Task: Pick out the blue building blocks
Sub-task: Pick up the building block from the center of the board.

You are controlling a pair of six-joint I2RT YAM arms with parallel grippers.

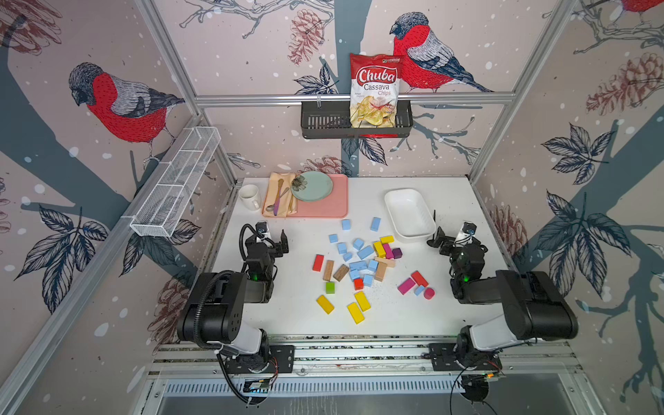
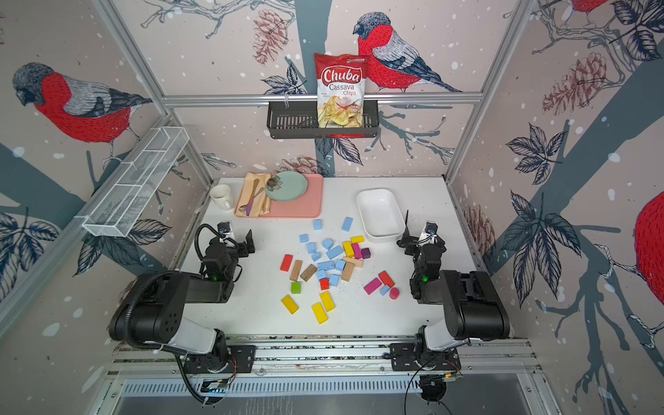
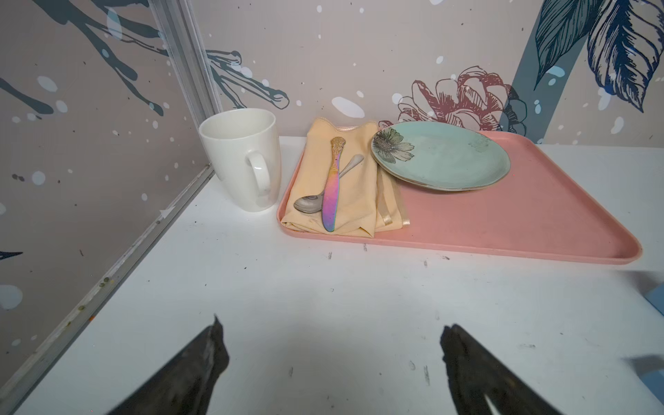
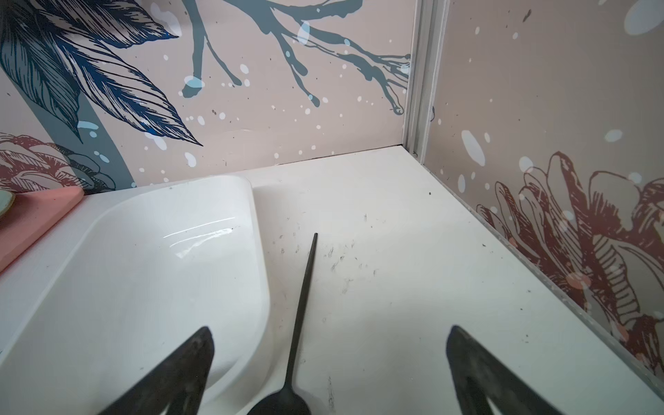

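Some dozen blue blocks [image 1: 365,252] between pincers [image 1: 273,240] [image 1: 445,237]

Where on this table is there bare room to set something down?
Free: the near strip between the yellow blocks and the front rail; the patch between the left tool, the mug and the pink tray; the far right corner behind the white dish. Crowded: the middle, where blue blocks lie mixed among other colours.
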